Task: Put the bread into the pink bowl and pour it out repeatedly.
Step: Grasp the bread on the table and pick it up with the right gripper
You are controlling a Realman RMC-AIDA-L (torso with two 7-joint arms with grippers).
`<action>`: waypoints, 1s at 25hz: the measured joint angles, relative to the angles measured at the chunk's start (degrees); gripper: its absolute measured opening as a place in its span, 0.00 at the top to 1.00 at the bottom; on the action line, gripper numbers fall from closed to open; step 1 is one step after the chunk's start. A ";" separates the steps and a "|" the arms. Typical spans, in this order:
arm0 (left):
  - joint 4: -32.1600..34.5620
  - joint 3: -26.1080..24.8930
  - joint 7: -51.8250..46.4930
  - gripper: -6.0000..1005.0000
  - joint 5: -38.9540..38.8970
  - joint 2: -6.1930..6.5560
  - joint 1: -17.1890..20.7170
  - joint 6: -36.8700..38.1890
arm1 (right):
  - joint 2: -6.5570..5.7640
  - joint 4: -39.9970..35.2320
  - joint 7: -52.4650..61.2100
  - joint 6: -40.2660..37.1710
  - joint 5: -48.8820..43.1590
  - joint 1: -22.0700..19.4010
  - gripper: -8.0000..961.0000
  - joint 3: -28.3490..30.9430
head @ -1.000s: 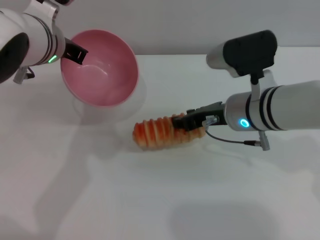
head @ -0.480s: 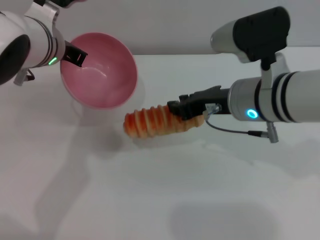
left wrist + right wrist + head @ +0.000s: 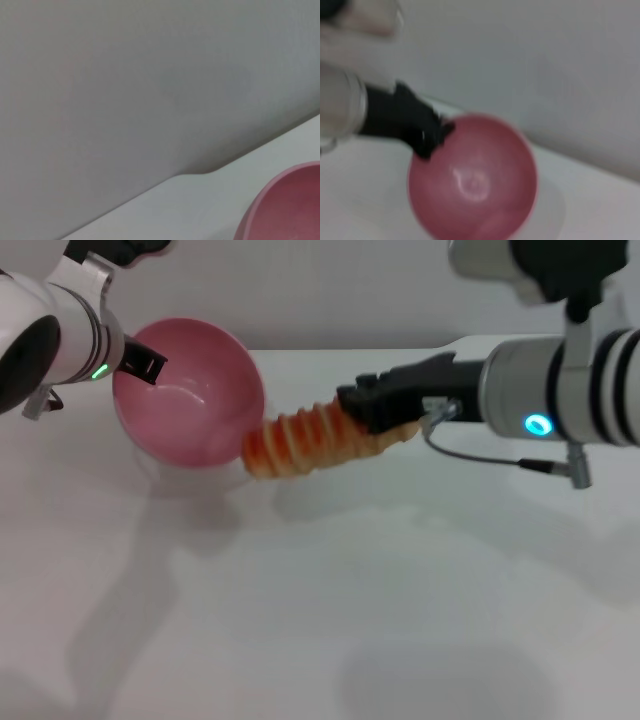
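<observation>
The pink bowl (image 3: 190, 395) hangs tilted above the table at the left, its mouth facing right and toward me, and my left gripper (image 3: 143, 365) is shut on its left rim. The bread (image 3: 310, 438), an orange-and-cream ridged loaf, is in the air just right of the bowl with its left end near the rim. My right gripper (image 3: 378, 415) is shut on the bread's right end. In the right wrist view the pink bowl (image 3: 475, 197) is empty, with the left gripper (image 3: 427, 137) on its rim. A slice of the pink bowl (image 3: 287, 207) appears in the left wrist view.
The white table (image 3: 330, 600) spreads below both arms, with a grey wall (image 3: 330, 290) behind it. Shadows of the arms fall on the tabletop.
My right gripper has lifted the bread off the table and carried it up and left to the bowl's rim. The bowl has shifted slightly left.
</observation>
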 joint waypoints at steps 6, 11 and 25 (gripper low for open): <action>-0.34 0.24 0.02 0.95 -0.39 0.07 0.37 -1.18 | 0.00 -7.71 1.42 4.28 -3.93 -0.97 0.82 2.68; 0.94 2.09 0.88 0.95 -4.72 -0.09 0.41 -2.80 | -0.14 -7.94 1.80 4.68 -5.63 -0.78 0.87 3.91; 4.33 7.31 0.83 0.95 -10.50 -0.41 -0.50 -4.09 | -0.04 -5.85 1.13 3.53 -5.96 -1.97 0.99 3.99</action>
